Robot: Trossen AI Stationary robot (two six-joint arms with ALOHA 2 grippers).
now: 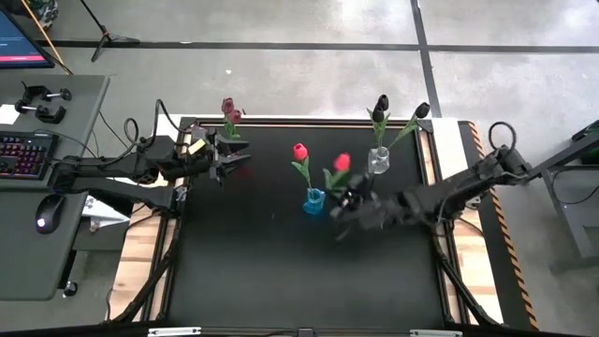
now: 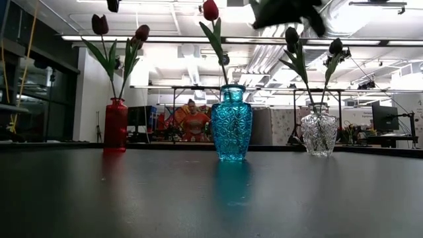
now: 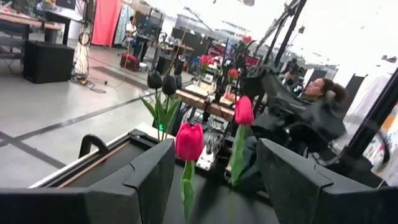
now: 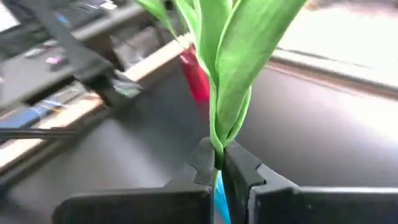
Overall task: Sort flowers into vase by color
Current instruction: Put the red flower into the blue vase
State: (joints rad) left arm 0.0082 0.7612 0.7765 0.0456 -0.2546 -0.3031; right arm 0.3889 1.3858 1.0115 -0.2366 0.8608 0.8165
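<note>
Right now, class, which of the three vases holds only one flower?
The blue vase in the middle: a single red tulip stands in it. The red vase holds two maroon tulips, and the clear vase two near-black ones.

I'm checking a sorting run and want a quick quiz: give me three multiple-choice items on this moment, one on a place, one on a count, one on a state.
1. Where does the blue vase stand?
A. Between the red vase and the clear vase
B. Outside both
C. Off the table

2. How many dark tulips are in the clear vase?
A. None
B. Two
C. Four

3. How is the right gripper?
A. Wide open
B. Shut on a red tulip by its stem
C. Resting empty on the table

Key: 1 A, the low view shows it in the middle; 2 B, two dark heads rise from it; 3 B, the right wrist view shows fingers pinching the green stem.
</note>
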